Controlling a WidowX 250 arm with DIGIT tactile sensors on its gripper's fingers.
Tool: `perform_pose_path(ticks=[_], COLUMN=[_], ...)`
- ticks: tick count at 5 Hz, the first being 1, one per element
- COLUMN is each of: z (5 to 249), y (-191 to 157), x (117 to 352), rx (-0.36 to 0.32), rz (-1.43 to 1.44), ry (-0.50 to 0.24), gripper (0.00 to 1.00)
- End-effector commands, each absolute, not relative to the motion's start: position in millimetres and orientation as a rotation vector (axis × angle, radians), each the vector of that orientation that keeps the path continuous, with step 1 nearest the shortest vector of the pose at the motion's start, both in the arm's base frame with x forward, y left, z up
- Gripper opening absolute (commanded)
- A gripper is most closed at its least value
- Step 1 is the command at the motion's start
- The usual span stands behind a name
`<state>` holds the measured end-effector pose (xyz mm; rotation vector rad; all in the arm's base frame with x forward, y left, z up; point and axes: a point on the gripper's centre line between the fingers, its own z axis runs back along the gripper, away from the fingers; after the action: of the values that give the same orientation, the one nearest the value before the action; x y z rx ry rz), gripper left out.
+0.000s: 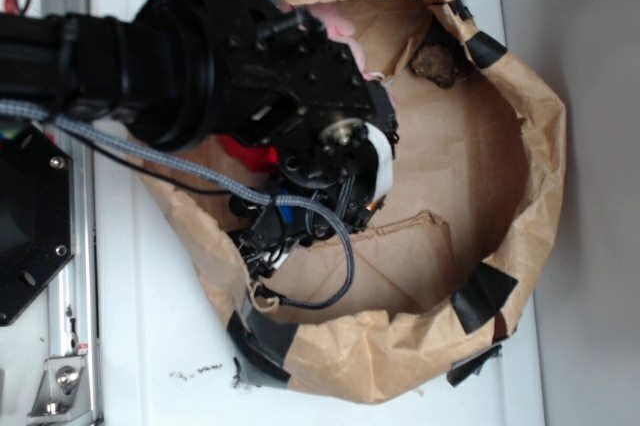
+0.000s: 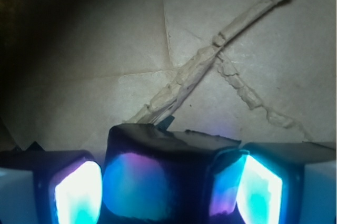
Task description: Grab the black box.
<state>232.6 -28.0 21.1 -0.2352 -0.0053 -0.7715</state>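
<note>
In the wrist view the black box (image 2: 158,155) fills the space between my two glowing finger pads (image 2: 79,192), its glossy faces reflecting their blue light. My gripper (image 2: 168,176) is shut on the black box, with both pads against its sides. Creased brown paper lies right behind it. In the exterior view the arm reaches down into the paper bag (image 1: 530,146), and the gripper (image 1: 268,246) is low at the bag's left side. The box itself is hidden there by the arm.
A dark brown rock-like lump (image 1: 435,64) lies at the bag's far end. A red wad (image 1: 250,154) shows under the arm. Black tape patches (image 1: 482,294) sit on the bag's rim. The bag walls rise all round the gripper.
</note>
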Motion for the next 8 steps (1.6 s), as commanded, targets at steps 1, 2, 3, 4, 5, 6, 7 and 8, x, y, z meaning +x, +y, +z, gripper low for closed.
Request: perform_pose_path(ticks=[1,2,3,4,5,6,7,8], z=[43.3,67.0,92.1,119.9,133.3,138.5,138.0,136.2], y=[-22.7,-13.6,-5.8,-0.1,-2.5,-6.2,-6.7,-7.1], x=[252.1,267.4,276.2,274.6,265.8,260.5,260.9,263.0], rx=[-0.223,-0.213,-0.223,-0.273,-0.195,-0.105,-0.067,-0.053], rz=[-0.699,-0.62,-0.554,-0.538,-0.531,-0.519,-0.483,-0.461], ry=[-0.064,-0.132,-0.185,-0.21,-0.295,-0.302,-0.271,-0.279], gripper=[0.0,0.0,0.0,0.0,0.0,0.0,0.0,0.0])
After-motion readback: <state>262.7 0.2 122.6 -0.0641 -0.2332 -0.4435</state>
